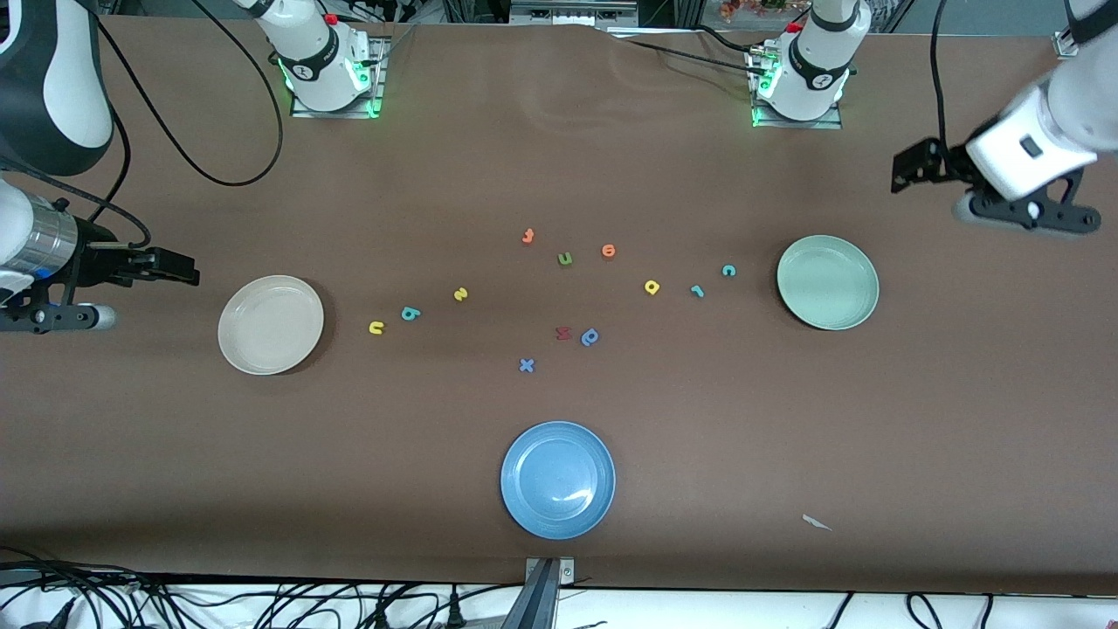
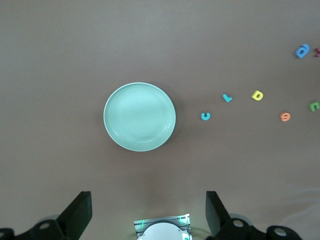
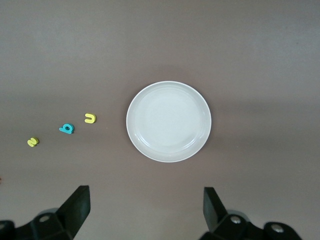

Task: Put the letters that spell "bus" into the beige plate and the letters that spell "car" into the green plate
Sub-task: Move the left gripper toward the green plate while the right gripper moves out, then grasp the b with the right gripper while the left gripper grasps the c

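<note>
Seen from above a brown table [image 1: 559,175]: both arms high at the table's ends, the left one moving, nothing grasped. Left gripper [image 2: 149,212] spread wide over the bare table at the left arm's end, beside the green plate [image 1: 828,281]. Right gripper [image 3: 146,210] likewise spread wide at the right arm's end, beside the beige plate [image 1: 271,324]. Lying loose near the beige plate: yellow "u" [image 1: 376,328], teal "b" [image 1: 410,313], yellow "s" [image 1: 460,294]. Lying near the green plate: teal "c" [image 1: 728,271], teal "r" [image 1: 697,291], yellow "a" [image 1: 652,286]. Both plates empty. Blue plate [image 1: 558,480] nearest the front camera.
</note>
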Available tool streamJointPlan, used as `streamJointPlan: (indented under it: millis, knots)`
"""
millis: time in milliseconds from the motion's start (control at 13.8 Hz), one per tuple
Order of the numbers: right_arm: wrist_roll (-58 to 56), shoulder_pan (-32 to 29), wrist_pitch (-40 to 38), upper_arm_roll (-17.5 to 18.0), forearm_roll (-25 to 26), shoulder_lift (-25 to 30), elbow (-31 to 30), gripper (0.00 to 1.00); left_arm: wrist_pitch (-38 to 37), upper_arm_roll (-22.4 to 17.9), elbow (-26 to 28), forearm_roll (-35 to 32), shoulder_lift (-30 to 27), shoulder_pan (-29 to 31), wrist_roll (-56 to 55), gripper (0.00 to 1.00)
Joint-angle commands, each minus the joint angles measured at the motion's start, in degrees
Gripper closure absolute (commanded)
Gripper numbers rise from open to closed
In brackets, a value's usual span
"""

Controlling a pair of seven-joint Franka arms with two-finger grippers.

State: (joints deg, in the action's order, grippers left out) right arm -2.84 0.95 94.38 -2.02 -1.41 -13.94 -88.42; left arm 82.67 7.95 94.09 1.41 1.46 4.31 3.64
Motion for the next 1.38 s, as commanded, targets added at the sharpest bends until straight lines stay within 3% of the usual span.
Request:
streamJointPlan:
  millis: [0,145,362,651,869,1086,1303]
  knots:
    - [1.43,1.24,-0.25,0.44,1.49,-0.03,-0.26,0.00,1.69,-0.13,1.34,0.17,1.26,0.52,1.02,0.00]
    - [5.37,3.78,1.15,0.44,1.85,-1.00,-0.26,0.00,4.40,-0.04,6.07,0.95,0.47,0.09,1.11,0.00]
    - [7.94,8.00,6.50,0.53,1.85,-4.50,-0.70,0.00,18.88,0.31,17.31,3.94,-0.32,-0.18,1.02,0.00]
    - [14.42,12.66,12.23,0.44,1.85,-12.50,-0.70,0.00,31.46,2.33,27.17,4.12,-0.41,-0.27,0.14,0.00]
    - [16.38,14.69,14.60,0.53,0.97,-16.02,-1.31,0.01,45.35,5.31,36.22,4.12,-0.15,-0.53,-0.82,0.00]
    - [17.34,17.23,23.97,0.62,0.88,-17.79,-7.00,0.01,50.45,9.26,38.44,4.12,1.52,-0.53,-6.00,0.00]
    - [25.66,20.21,27.09,0.53,0.88,-17.70,-12.21,0.01,58.37,9.63,41.52,4.12,4.50,-1.75,-6.28,0.00]
